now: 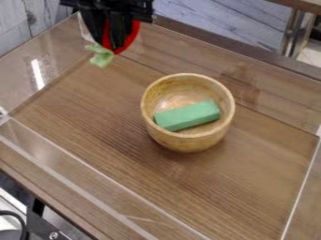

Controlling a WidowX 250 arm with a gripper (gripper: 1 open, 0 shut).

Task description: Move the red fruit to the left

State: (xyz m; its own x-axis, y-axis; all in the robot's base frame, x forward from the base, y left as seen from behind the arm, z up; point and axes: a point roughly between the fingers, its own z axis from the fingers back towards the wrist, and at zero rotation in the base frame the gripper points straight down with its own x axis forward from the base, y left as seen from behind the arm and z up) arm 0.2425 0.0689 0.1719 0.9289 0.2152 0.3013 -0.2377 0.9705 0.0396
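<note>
At the lower left corner, black cables [13, 217] curled beside the edge of the wooden bench [119, 127]. Farther up on the left, a pale ridged surface [15, 21] lay beyond the bench's edge. Just right of it, in the upper left part of the view, the dark fingers [114, 37] hung over the far part of the bench, pinching the red fruit [127, 43] between them. The fruit was held up in the air, partly hidden by the fingers, with its light-green leafy stem [99, 55] pointing down and to the left. To the right of the fruit and nearer the camera, well apart from it, a round wooden bowl [189, 141] stood on the bench. Inside the bowl lay a green block [187, 116], tilted, its right end higher in the view than its left. Bare bench top stretched to the right of the bowl.
</note>
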